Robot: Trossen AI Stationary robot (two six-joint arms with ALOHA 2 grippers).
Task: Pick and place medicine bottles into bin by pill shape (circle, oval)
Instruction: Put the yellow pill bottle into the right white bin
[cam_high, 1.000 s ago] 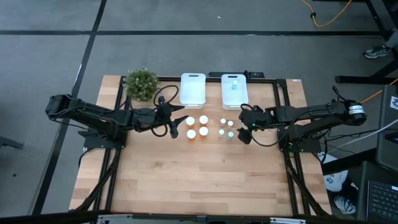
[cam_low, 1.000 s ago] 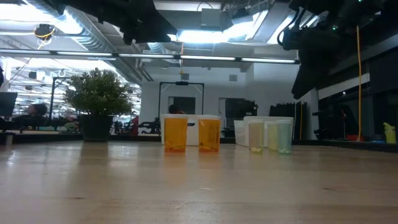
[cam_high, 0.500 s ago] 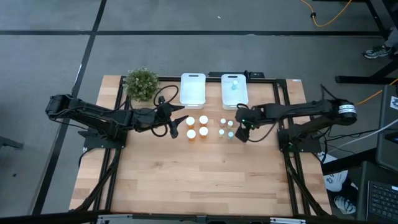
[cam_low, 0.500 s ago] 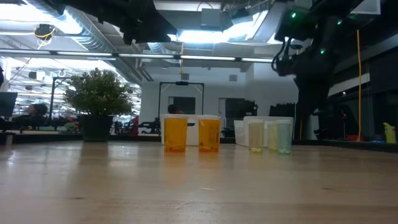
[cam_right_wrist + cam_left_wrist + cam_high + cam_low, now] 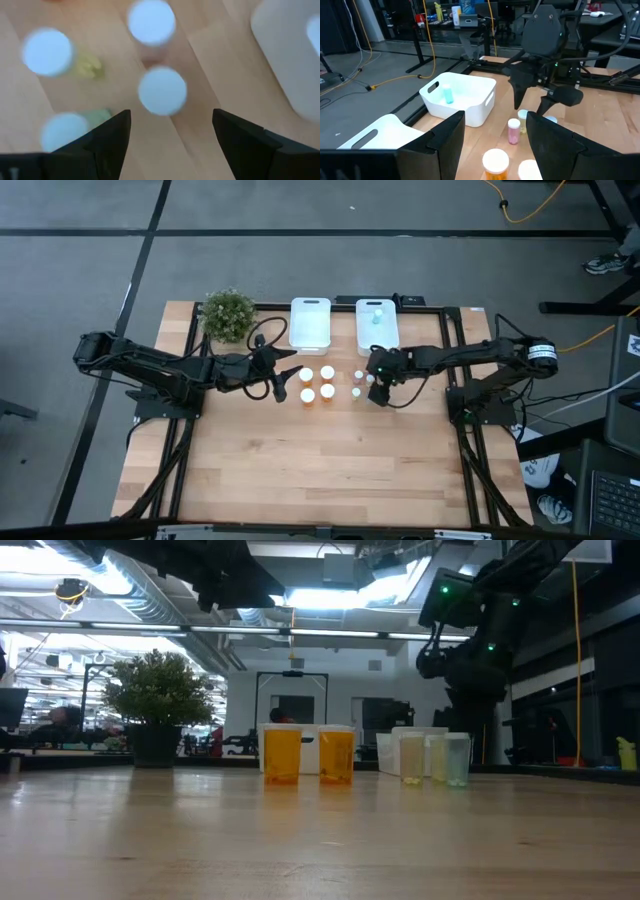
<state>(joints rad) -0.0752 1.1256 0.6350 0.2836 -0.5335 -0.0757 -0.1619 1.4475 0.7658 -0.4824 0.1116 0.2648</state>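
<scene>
Wooden bench [image 5: 300, 470] on a dark frame, grey floor around, open lab room behind in the low view. Potted plant [image 5: 228, 315] sits near the far left corner. Two white bins along the far edge: left bin [image 5: 310, 323] looks to hold nothing, right bin [image 5: 377, 323] holds one small pale bottle [image 5: 377, 316], which shows teal in the left wrist view. So roughly one bottle sorted, the rest not yet placed.

Left on the bench, just in front of the bins: four orange bottles [image 5: 317, 384] with white caps in a square, and beside them toward the right a cluster of small pale bottles [image 5: 358, 385], at least three in sight, others possibly hidden under the arm.

Left gripper [image 5: 281, 379] hangs just left of the orange group, fingers spread, holding nothing; arm looks to be waiting. Right gripper [image 5: 377, 387] hovers directly over the pale cluster, fingers spread wide with one white cap [image 5: 162, 91] centred between them, not yet touching. Judged step: lining up to pick a pale bottle. Pill shapes cannot be read from these views.
</scene>
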